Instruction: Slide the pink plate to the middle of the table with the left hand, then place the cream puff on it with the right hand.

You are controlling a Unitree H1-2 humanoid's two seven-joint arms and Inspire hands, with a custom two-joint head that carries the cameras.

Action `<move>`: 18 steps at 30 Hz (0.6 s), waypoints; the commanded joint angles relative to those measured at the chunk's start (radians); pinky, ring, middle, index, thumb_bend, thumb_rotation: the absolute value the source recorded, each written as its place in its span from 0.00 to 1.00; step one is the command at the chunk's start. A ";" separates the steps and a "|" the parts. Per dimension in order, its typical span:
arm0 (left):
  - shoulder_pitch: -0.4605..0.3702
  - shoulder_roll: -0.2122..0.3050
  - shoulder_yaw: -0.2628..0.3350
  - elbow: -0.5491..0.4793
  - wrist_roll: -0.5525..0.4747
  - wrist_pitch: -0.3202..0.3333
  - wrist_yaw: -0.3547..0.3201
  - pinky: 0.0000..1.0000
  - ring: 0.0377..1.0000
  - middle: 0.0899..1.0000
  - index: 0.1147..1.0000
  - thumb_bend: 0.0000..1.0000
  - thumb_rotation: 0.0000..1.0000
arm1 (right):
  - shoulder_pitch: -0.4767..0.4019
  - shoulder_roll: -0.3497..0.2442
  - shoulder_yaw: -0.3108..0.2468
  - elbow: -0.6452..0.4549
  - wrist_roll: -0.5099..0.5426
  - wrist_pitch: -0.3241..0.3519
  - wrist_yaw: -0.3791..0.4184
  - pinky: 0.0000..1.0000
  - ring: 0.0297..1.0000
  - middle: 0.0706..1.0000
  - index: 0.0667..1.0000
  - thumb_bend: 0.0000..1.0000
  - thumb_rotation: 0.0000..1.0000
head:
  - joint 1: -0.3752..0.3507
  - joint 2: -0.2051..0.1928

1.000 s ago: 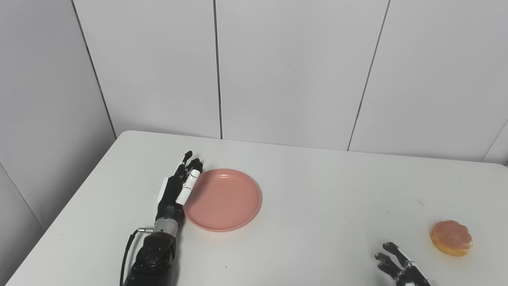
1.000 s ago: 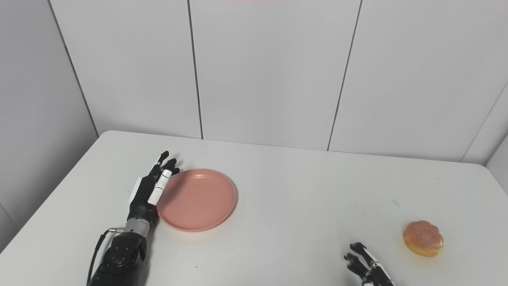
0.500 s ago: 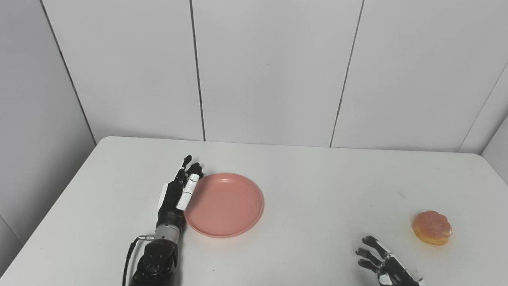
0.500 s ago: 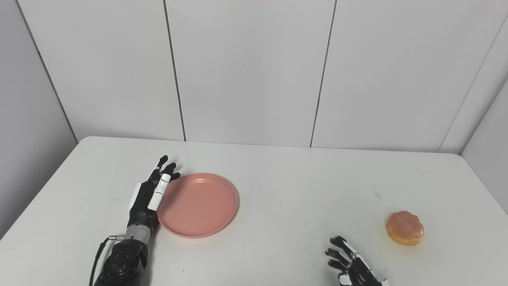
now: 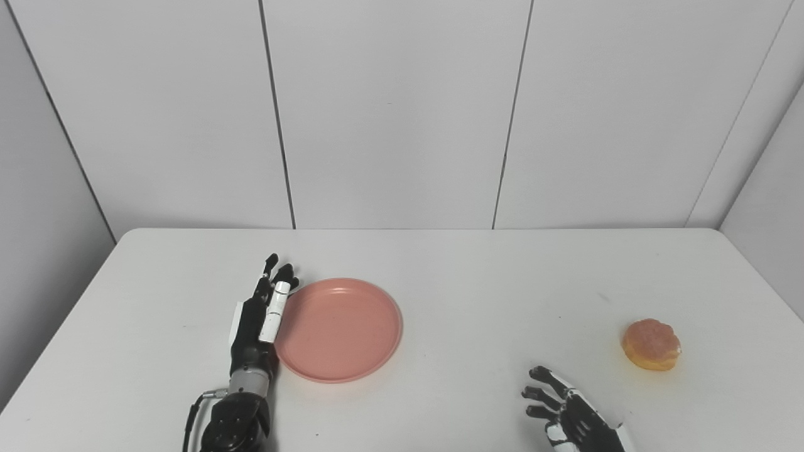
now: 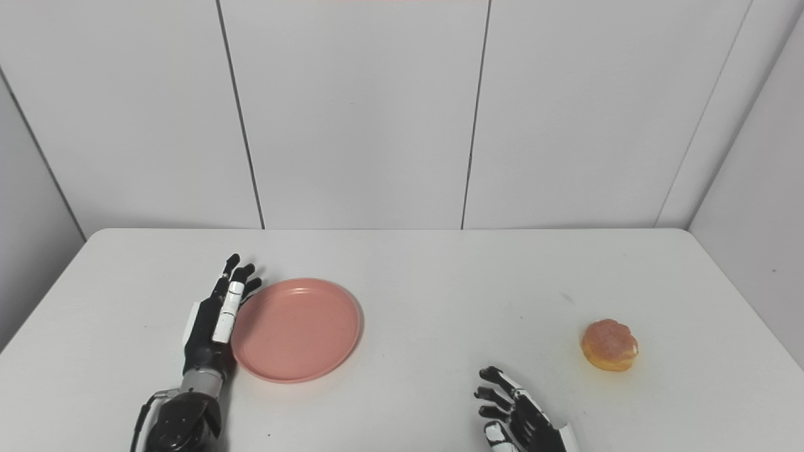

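1. The left hand (image 5: 260, 314) lies flat and edge-on along the left rim of the pink plate (image 5: 339, 329), fingers straight and together, holding nothing. From where I stand it looks set like a paddle, so a sideways sweep would push the plate without any need to grip it.

2. The plate sits on the white surface (image 5: 465, 295) left of centre, so I'd judge the slide toward the middle is not yet finished.

3. Whether the palm actually presses the rim or only sits just beside it, I cannot quite tell; no gap shows between them.

4. The right hand (image 5: 568, 417) hovers low at the near edge, fingers spread and slightly curled, empty. It seems to be waiting its turn, kept clear of the plate's path.

5. The cream puff (image 5: 651, 344) rests on the right side of the surface, well apart from the plate and a little beyond the right hand. Nothing touches it.

6. Being soft-looking, the puff will probably want a gentle pinch once the plate is in place.
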 commanded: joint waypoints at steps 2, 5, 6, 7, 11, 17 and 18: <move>0.015 -0.069 -0.037 0.004 0.008 0.020 -0.004 0.82 0.85 0.89 0.94 0.83 0.87 | 0.015 0.041 0.044 0.045 -0.020 0.096 0.013 0.70 0.77 0.86 0.76 0.74 0.79 | -0.027 0.004; 0.020 -0.083 -0.046 0.000 0.012 0.024 0.001 0.83 0.86 0.89 0.95 0.80 0.89 | 0.018 0.046 0.052 0.041 -0.033 0.102 0.008 0.71 0.78 0.87 0.77 0.73 0.80 | -0.056 0.006; 0.021 -0.086 -0.049 -0.001 0.011 0.025 -0.001 0.83 0.86 0.90 0.95 0.81 0.89 | 0.018 0.049 0.055 0.038 -0.038 0.107 0.006 0.72 0.78 0.87 0.77 0.73 0.80 | -0.077 0.008; 0.021 -0.089 -0.053 0.000 0.012 0.024 -0.004 0.83 0.86 0.90 0.95 0.81 0.89 | 0.019 0.052 0.057 0.037 -0.043 0.108 0.003 0.72 0.78 0.87 0.77 0.73 0.80 | -0.077 0.008; 0.020 -0.090 -0.065 -0.001 0.008 0.021 -0.022 0.83 0.86 0.90 0.95 0.83 0.90 | 0.021 0.069 0.070 0.031 -0.063 0.118 -0.009 0.72 0.79 0.87 0.76 0.72 0.80 | -0.144 0.007; 0.019 -0.092 -0.083 -0.008 0.002 0.032 -0.038 0.83 0.86 0.89 0.93 0.83 0.88 | 0.020 0.092 0.086 0.039 -0.089 0.118 -0.023 0.72 0.80 0.88 0.77 0.72 0.83 | -0.198 0.006; 0.017 -0.093 -0.084 -0.008 0.001 0.033 -0.038 0.83 0.86 0.89 0.93 0.83 0.88 | 0.020 0.094 0.089 0.039 -0.095 0.118 -0.023 0.72 0.80 0.89 0.78 0.71 0.83 | -0.199 0.007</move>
